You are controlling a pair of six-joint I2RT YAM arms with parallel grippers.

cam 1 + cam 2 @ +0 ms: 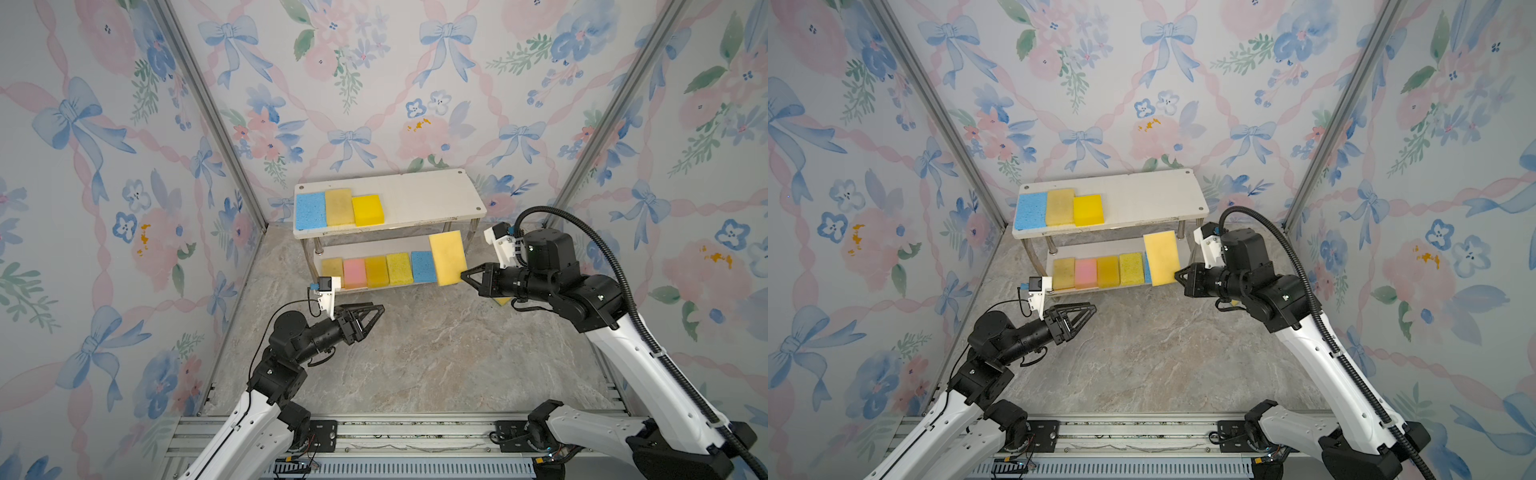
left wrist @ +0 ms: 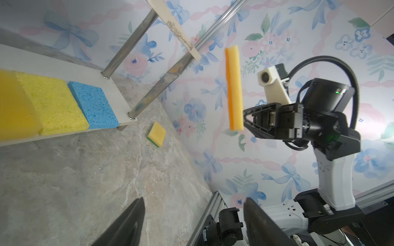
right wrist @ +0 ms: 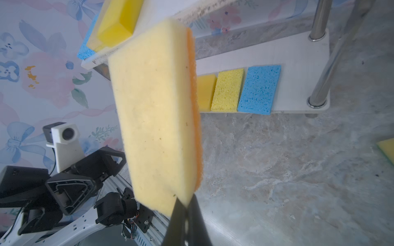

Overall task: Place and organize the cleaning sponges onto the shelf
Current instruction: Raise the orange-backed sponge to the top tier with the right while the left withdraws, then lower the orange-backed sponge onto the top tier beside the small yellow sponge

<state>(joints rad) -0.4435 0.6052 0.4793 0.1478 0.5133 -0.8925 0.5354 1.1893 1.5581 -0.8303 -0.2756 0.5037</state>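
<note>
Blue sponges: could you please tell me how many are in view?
2. One blue sponge lies at the left end of the shelf's upper board; the other ends the lower row on the right, partly behind the yellow sponge in the right gripper.

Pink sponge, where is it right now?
In both top views the pink sponge lies on the lower board of the shelf, second from the left, between a dull yellow sponge and an amber sponge.
</note>
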